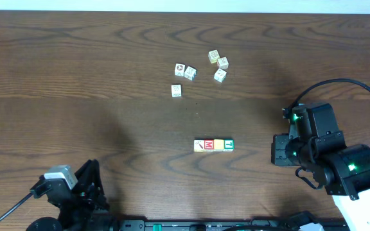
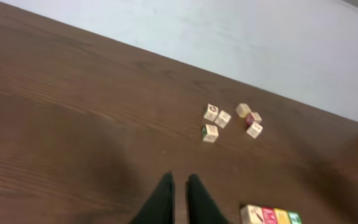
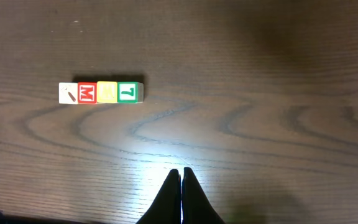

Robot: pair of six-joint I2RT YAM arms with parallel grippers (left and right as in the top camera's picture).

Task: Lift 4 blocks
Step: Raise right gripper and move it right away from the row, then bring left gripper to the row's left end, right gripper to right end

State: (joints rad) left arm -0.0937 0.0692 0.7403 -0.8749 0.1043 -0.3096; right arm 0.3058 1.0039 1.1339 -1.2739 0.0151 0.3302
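Four blocks lie touching in a straight row on the wooden table: pale yellow with a dark mark, red with a white letter, yellow and green. My right gripper is shut and empty, its tips pressed together; it sits right of the row, well apart from it. My left gripper is at the near left, its black fingers drawn almost together with nothing between them. In the left wrist view the row shows at the lower right of the fingers.
Several pale cream picture cubes are scattered farther back, beyond the row. The table's far edge meets a pale wall. A black cable loops over the right arm.
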